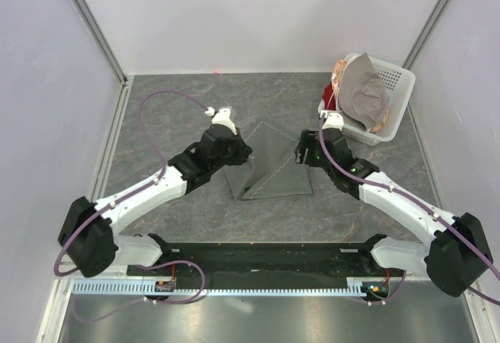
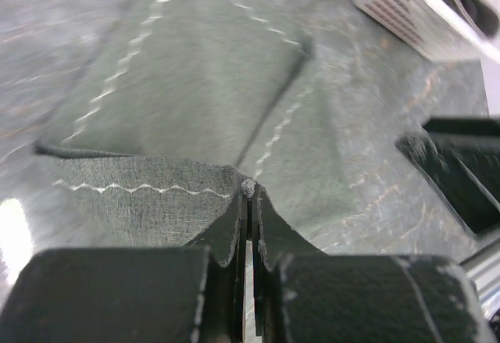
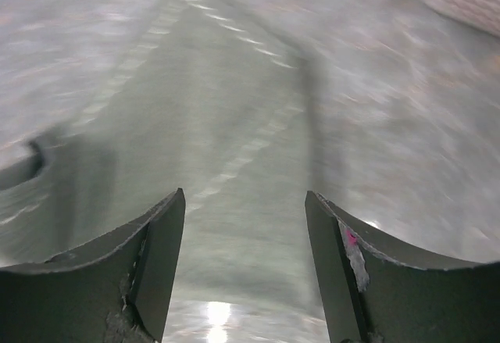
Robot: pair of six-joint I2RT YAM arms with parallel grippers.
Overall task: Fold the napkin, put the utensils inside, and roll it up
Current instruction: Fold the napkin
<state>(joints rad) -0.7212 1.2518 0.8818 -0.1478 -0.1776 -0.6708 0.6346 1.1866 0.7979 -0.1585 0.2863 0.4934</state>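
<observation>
Left gripper point(image 2: 248, 191) is clamped shut on the hem of the napkin point(image 2: 195, 85), lifting it off the table, seemingly to fold it over. The right gripper point(image 3: 244, 202) is held open and empty over this cloth, which is spread on the table point(image 1: 172, 101) between both arms.

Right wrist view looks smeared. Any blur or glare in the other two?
Right wrist: motion blur, the napkin hem stitching smeared, small glare spot at bottom centre. Left wrist: near stitching crisp, basket soft, glare at the left edge. Top external: sharp, evenly lit.
</observation>
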